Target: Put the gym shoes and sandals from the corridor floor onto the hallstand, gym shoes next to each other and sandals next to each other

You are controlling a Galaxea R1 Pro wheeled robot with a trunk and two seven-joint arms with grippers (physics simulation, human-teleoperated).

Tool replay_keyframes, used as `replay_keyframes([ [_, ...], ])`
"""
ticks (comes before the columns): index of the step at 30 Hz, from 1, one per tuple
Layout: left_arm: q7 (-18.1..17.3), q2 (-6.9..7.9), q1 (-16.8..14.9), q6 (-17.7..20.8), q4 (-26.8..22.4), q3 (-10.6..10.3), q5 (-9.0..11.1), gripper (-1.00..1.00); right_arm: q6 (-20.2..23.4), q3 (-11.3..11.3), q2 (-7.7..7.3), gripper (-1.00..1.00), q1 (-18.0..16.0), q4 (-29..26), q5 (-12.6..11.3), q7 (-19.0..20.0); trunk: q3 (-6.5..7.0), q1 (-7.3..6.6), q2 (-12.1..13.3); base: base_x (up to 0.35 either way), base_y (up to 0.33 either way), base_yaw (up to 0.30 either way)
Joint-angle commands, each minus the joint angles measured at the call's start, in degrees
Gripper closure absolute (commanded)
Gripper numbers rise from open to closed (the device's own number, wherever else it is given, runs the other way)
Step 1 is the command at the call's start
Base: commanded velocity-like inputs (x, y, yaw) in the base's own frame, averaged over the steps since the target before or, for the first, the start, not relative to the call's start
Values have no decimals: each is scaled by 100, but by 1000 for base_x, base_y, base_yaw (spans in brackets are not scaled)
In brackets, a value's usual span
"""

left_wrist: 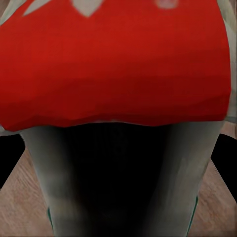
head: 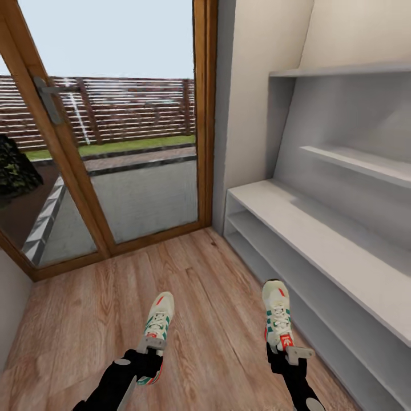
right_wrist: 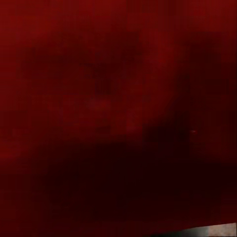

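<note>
Each of my grippers holds one of the two gym shoes by its ankle opening, toes pointing away from me, over the corridor floor. The left gripper is shut on the left gym shoe, whose red tongue and dark opening sit close in the left wrist view. The right gripper is shut on the right gym shoe, and its red tongue covers the right wrist view. The hallstand stands along the right wall, just right of the right shoe. The two sandals are out of view.
A wood-framed glass door closes the corridor ahead, with a handle at its left. The hallstand's wall shelves jut out above its bench top. A pale wall borders the floor at the left.
</note>
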Motion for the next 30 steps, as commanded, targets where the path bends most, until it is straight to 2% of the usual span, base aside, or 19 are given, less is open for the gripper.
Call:
replay_keyframes([
  [1,0,-2,0,0,0,-2,0,100,-1,0,0,100,0,-1,0,0,0,0,0,0,0,-287],
  [30,0,-4,0,0,0,3,9,100,1,0,0,100,0,-1,0,0,0,0,0,0,0,-286],
])
